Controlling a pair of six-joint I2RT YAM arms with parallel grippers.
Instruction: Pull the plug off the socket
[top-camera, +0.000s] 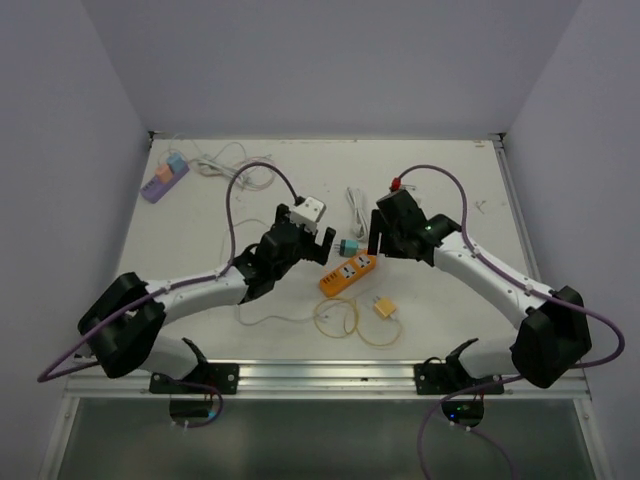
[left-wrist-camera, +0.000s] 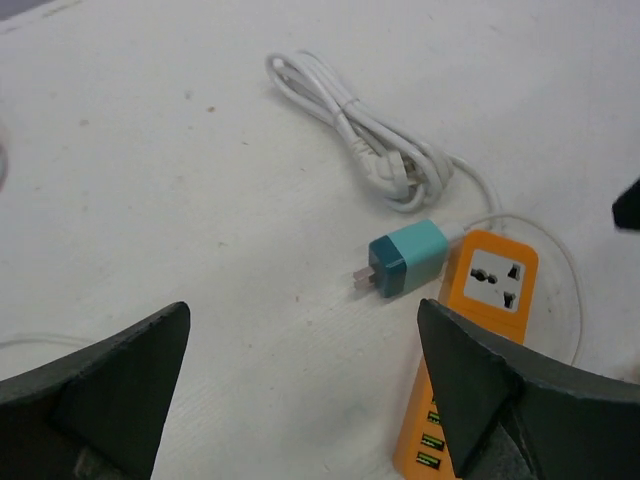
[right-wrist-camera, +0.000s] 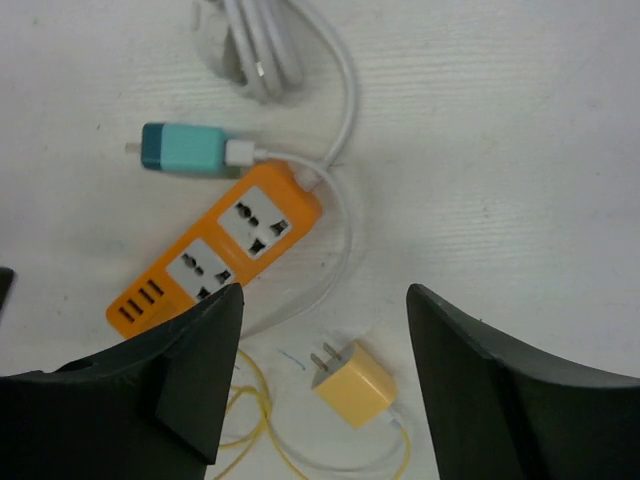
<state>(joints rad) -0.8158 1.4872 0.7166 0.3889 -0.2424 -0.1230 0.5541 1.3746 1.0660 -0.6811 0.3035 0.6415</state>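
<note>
Plainly unplugged, the teal plug (top-camera: 349, 247) lies on the desk (top-camera: 200, 220) at twelve o'clock from the orange socket strip (top-camera: 348, 273), seen from above. Both the left tool (left-wrist-camera: 303, 310) and the right tool (right-wrist-camera: 325, 290) gape wide, holding nothing.

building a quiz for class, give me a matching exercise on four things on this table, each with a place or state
Things: 1 teal block-shaped charger plug; 2 orange plastic power strip; 3 yellow cube charger; 4 purple power strip.
States: A far left corner, coloured blocks on it; B both mains sockets vacant; C loose, white lead attached; D yellow lead attached.
Pairs: 1-C; 2-B; 3-D; 4-A.
</note>
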